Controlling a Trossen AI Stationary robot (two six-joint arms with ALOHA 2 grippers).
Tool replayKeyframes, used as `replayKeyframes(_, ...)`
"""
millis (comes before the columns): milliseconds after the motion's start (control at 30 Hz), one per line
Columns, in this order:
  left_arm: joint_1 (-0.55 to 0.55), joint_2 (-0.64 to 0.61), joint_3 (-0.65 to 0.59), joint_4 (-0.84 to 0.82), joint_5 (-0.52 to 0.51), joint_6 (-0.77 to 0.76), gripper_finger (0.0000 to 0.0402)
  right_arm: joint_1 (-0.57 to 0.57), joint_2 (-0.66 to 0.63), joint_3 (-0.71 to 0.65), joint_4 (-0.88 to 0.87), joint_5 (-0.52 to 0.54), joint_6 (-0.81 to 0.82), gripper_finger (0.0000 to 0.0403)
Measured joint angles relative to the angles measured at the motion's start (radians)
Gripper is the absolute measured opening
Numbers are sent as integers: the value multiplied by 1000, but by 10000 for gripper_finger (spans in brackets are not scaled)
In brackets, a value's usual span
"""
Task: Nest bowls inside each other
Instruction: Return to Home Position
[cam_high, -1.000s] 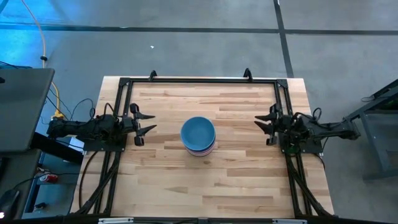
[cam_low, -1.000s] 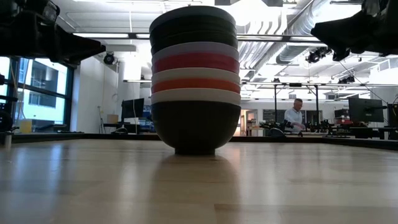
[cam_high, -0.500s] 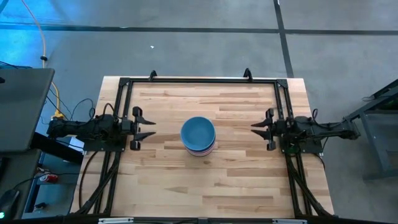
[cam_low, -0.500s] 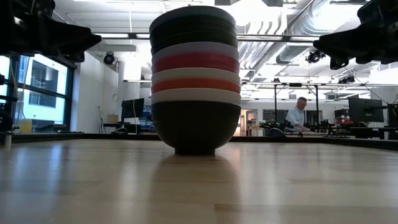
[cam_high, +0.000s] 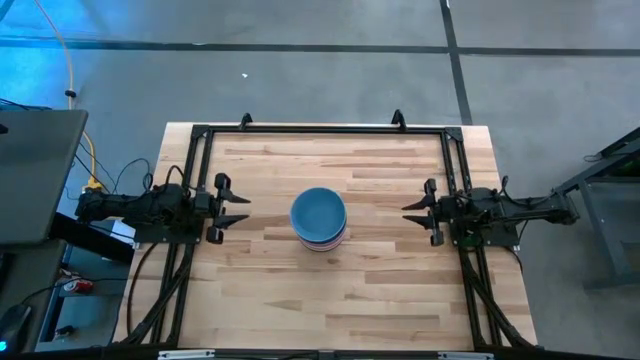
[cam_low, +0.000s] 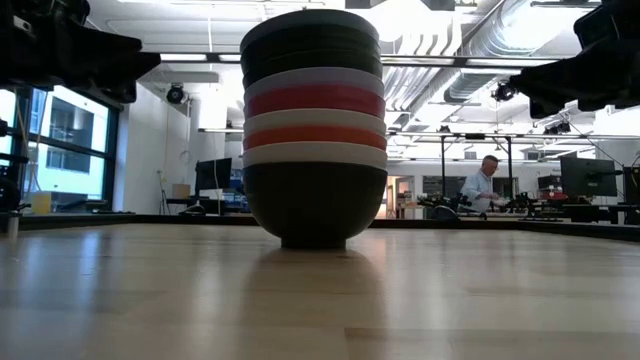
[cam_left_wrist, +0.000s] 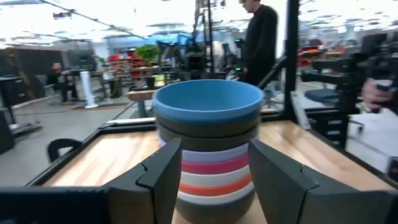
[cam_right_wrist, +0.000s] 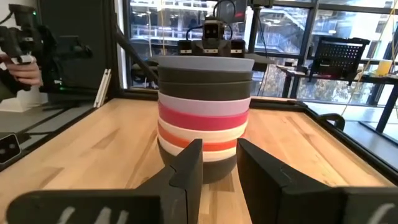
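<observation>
The bowls sat nested in one stack at the middle of the table, blue bowl on top with dark, lavender, magenta, white and red rims banded beneath it in the wrist views. Nesting looked done, and what remained was the retreat.

The left gripper hung near the table's left edge, fingers partly open and holding nothing. The right gripper mirrored it on the right side, fingers parted by a narrower gap and also empty. Both stood well apart from the stack.

To finish cleanly, I'd say each arm should draw straight back along its own side and stay high. The stack is tall and narrow-footed, so a brush from a finger could tip it.

Against a second ago, the stack hadn't budged. In the low view the left arm had pulled back a touch toward its side and the right arm had sunk lower. The person in the room behind had drifted slightly to the right.
</observation>
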Motion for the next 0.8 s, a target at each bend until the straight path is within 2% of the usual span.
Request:
replayKeyframes(233,0,0,0,5,-88,-28,172,0,0,1,-5,-48,-1,91)
replayKeyframes(567,0,0,0,2,-68,-19,172,0,0,3,-3,-134,-53,91)
replayKeyframes(633,0,0,0,-8,-68,-18,172,0,0,3,-4,-118,-90,91)
replayKeyframes(800,0,0,0,-18,-68,10,172,0,1,4,-2,47,-100,91)
